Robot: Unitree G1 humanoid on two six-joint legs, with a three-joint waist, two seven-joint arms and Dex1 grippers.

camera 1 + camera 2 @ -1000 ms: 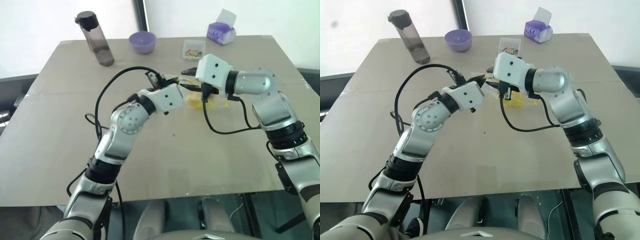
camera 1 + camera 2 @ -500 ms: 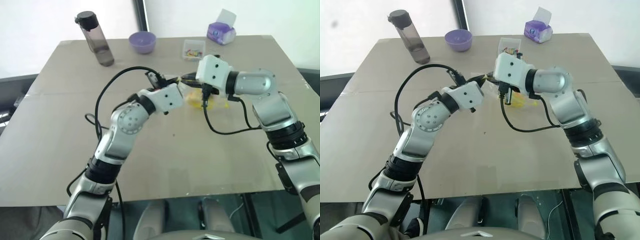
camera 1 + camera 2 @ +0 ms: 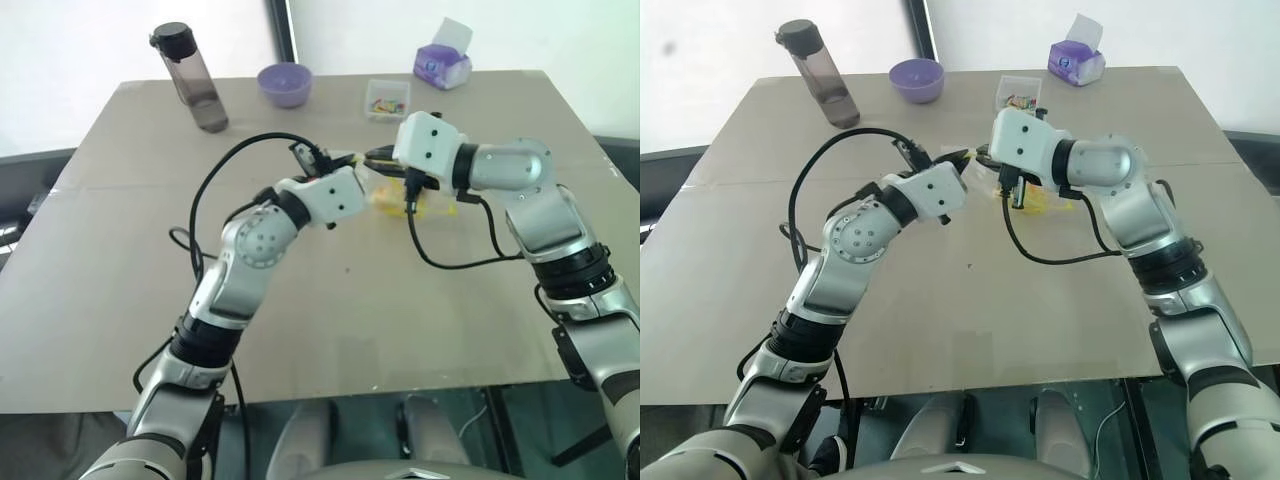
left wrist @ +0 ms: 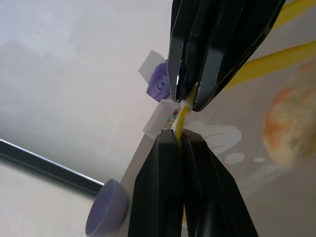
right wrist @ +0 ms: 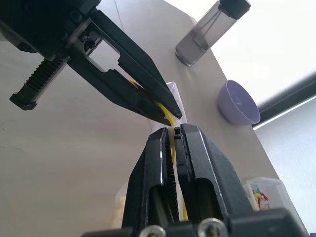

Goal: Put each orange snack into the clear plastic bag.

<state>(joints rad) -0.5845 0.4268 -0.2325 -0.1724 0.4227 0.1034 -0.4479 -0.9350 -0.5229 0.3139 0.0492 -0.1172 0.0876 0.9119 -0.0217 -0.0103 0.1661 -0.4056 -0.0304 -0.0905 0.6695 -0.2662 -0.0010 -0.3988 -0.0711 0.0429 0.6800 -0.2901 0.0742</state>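
L gripper [image 5: 163, 103] & R gripper [image 4: 190, 101] both clamped, tips nearly touching mid-air.

Your table [image 3: 300, 330] has a matt, cardboard-like beige top with a faint seam across it. The clear plastic bag [image 4: 232, 143] is glossy and see-through, with a smooth yellow plastic seal strip [image 5: 170, 121]. Through the film you see the orange snack [image 4: 291, 126], its crust rough and speckled. The fingers [image 5: 148, 168] of the right gripper [image 5: 174, 129] are matt black plastic with a ribbed inner face; the left gripper [image 4: 178, 137] is slightly shinier black. The bottle [image 3: 195, 85] is smoky translucent plastic, the bowl [image 3: 285, 84] smooth purple plastic, the small box [image 3: 387, 98] clear plastic.
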